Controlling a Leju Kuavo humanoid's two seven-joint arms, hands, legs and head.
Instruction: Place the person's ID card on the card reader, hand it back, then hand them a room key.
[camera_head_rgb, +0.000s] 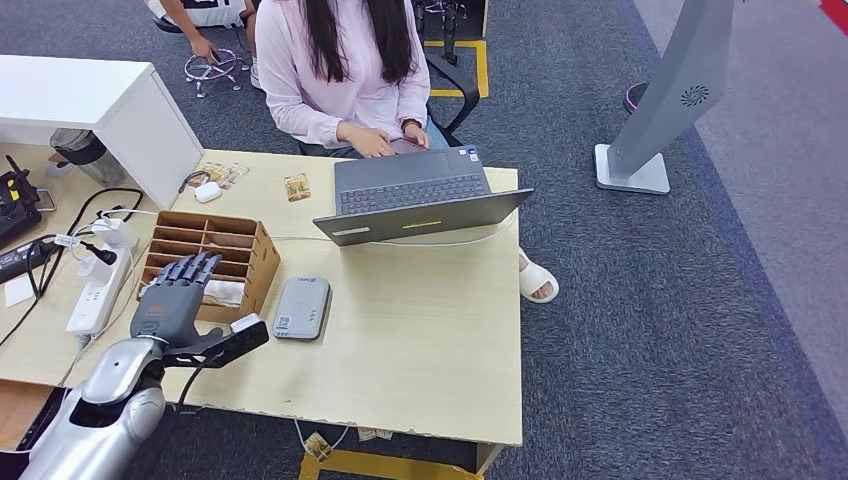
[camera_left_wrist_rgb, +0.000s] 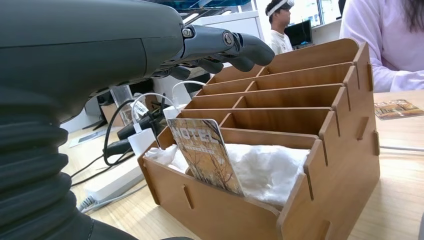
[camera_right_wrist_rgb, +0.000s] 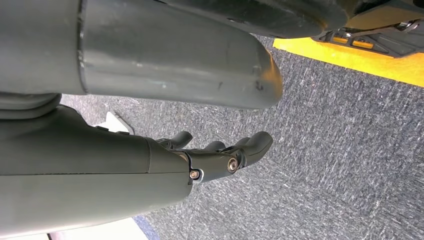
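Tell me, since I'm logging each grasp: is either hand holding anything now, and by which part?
Nothing is held. The left hand hovers over the wooden organizer, fingers spread above the hotel card. The right hand hangs empty.

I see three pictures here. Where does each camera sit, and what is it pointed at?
Head view: high on the robot, looking down at the pale wooden desk; the silver left arm and grey left hand show.
Left wrist view: behind the left hand, facing the slotted brown wooden organiser box with a hotel key card.
Right wrist view: on the hanging right arm, facing grey carpet; the right hand shows.
Head and left wrist views share the box and left hand.
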